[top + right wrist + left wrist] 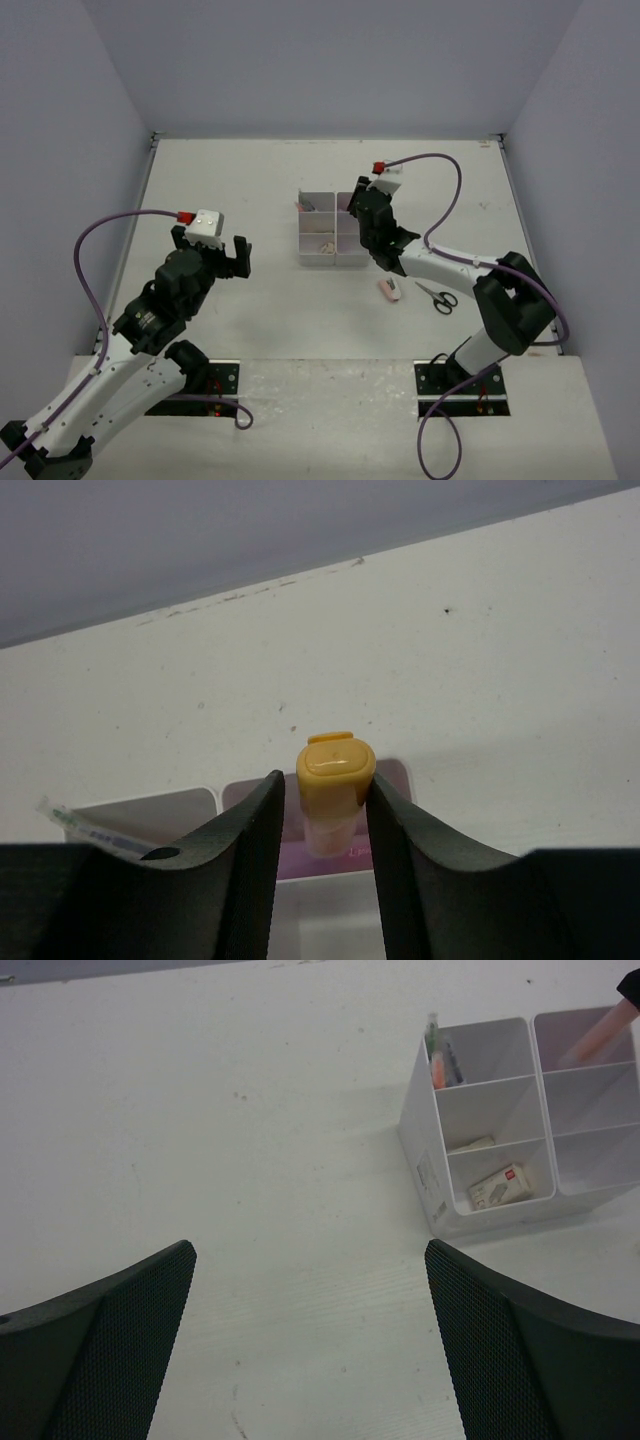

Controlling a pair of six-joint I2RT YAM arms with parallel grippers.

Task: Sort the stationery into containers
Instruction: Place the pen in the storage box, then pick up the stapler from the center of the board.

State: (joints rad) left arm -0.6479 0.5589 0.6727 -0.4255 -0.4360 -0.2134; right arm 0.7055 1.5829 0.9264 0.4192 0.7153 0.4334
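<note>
The right pincer [325, 783] has a finger close on each side of an orange-capped marker [336, 765], but I cannot tell if they squeeze it. The marker's low end sits in the far right box of the white organizer [428, 1150]. The left pincer [310, 1255] is wide open above the tabletop [250, 1160], left of the organizer.

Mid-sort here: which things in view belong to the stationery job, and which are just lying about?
Job: organizer, marker between the right fingers, pink stapler, scissors, pens and erasers already in compartments.
Not the job: purple cables, base plates.
</note>
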